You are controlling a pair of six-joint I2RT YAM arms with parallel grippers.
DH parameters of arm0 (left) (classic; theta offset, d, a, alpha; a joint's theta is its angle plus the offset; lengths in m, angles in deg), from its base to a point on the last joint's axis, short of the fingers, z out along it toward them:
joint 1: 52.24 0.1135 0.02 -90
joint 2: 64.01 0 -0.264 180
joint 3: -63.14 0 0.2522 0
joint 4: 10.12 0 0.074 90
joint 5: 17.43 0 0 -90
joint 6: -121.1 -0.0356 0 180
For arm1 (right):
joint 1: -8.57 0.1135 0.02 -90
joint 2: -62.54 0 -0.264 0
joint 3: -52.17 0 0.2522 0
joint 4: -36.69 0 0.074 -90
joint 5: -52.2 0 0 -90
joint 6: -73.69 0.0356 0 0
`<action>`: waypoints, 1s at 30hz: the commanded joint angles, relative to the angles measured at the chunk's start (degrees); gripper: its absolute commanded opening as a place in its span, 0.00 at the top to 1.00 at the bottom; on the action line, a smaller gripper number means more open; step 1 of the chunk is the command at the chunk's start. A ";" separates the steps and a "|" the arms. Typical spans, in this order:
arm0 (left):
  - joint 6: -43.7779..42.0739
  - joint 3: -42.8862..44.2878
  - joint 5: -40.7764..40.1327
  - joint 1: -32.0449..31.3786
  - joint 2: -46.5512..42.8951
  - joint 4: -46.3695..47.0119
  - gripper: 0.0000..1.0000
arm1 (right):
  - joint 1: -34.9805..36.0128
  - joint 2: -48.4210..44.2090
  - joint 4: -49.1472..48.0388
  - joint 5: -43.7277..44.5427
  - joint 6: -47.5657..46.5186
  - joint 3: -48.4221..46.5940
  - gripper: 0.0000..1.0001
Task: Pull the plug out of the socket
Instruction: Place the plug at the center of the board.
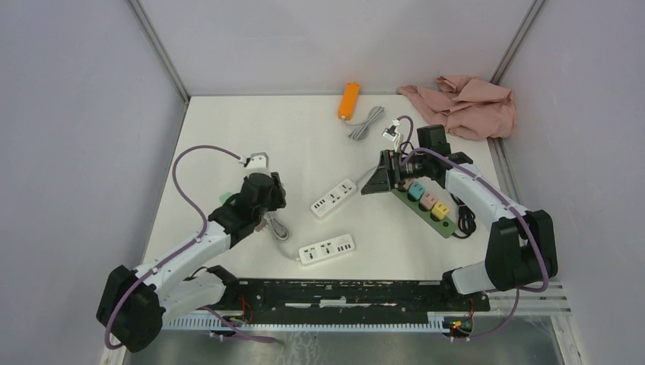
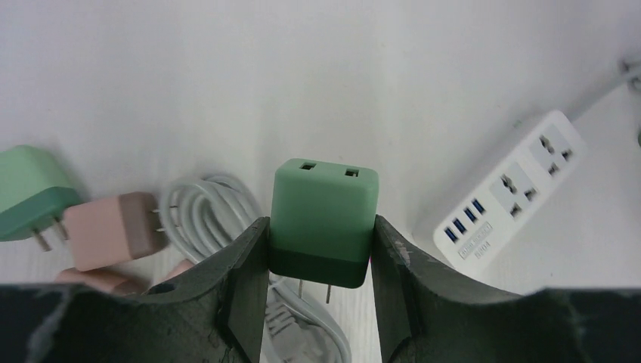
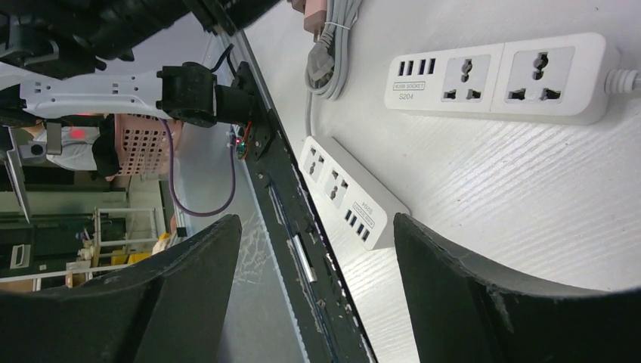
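Note:
My left gripper (image 2: pixel 319 227) is shut on a green two-prong plug (image 2: pixel 323 215), held above the table with its prongs free of any socket. In the top view the left gripper (image 1: pixel 268 192) hovers at the table's left. A green power strip (image 1: pixel 449 225) lies on the right with teal (image 1: pixel 416 192), pink (image 1: pixel 429 201) and yellow (image 1: pixel 440 211) plugs in it. My right gripper (image 1: pixel 376 182) is open and empty at the strip's far-left end. In its wrist view the right gripper (image 3: pixel 316 227) faces two white power strips.
White power strips lie mid-table (image 1: pixel 335 198) and nearer the front (image 1: pixel 327 249). Loose green (image 2: pixel 26 189) and pink (image 2: pixel 113 227) plugs and a coiled white cable (image 2: pixel 204 208) lie under my left gripper. An orange device (image 1: pixel 348 100), grey cable (image 1: pixel 366 122) and pink cloth (image 1: pixel 464 103) lie at the back.

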 commanded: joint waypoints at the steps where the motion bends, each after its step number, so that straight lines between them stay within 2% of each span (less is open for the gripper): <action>1: 2.92 -0.80 3.22 8.95 -3.08 4.16 0.97 | -0.55 -0.80 0.50 -2.08 -3.01 -2.60 0.20; 7: 7.60 -2.37 7.80 19.83 -2.30 7.79 0.97 | -0.73 -0.55 0.62 -2.26 -3.05 -2.66 0.20; 12: 11.92 -2.99 3.92 25.12 -0.31 9.19 0.97 | -0.76 -0.66 0.56 -2.89 -2.88 -2.51 0.20; 16: 15.85 -2.23 1.98 28.07 3.55 8.84 0.91 | -0.78 -0.79 0.44 -3.19 -2.75 -2.57 0.20; 23: 20.65 5.14 -2.43 29.22 14.93 -0.82 0.84 | -0.82 -1.16 0.51 -3.18 -2.67 -2.48 0.20; 26: 21.03 7.26 -2.90 29.24 17.54 -3.14 0.71 | -0.82 -1.18 0.51 -3.31 -2.66 -2.42 0.20; 30: 21.71 7.23 -3.43 29.27 17.37 -3.45 0.36 | -0.82 -1.25 0.51 -3.26 -2.66 -2.47 0.20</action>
